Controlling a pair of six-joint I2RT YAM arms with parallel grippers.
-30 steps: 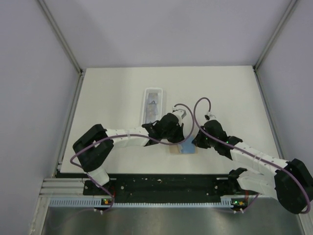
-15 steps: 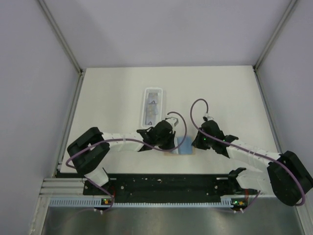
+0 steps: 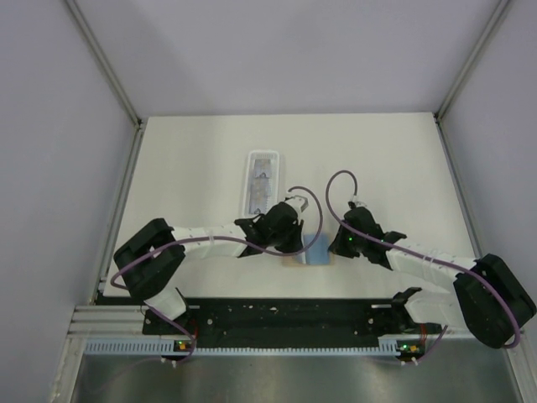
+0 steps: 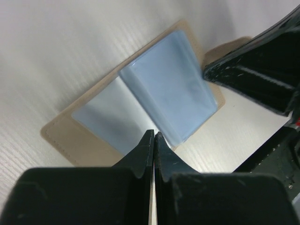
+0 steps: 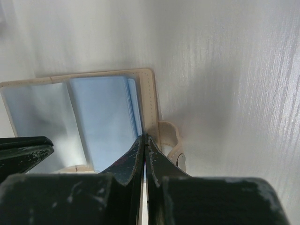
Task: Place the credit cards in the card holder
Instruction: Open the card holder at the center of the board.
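Note:
The card holder lies open on the table, tan outside with light blue sleeves, and it also shows between the arms in the top view. My left gripper is shut, its tips moving above the near edge of the left half. My right gripper is shut too, with its tips at the holder's right border, beside the closing tab and its snap. Neither gripper has anything between its fingers. The credit cards lie pale grey in the long clear tray, just beyond the left gripper.
The clear tray stands just beyond the left wrist. In the left wrist view the right gripper's black fingers cross the upper right corner. White walls enclose the table on three sides.
Over the last second the left wrist has drawn back toward the near edge and lowered beside the holder. The right wrist has lowered slightly. Both grippers have stayed shut.

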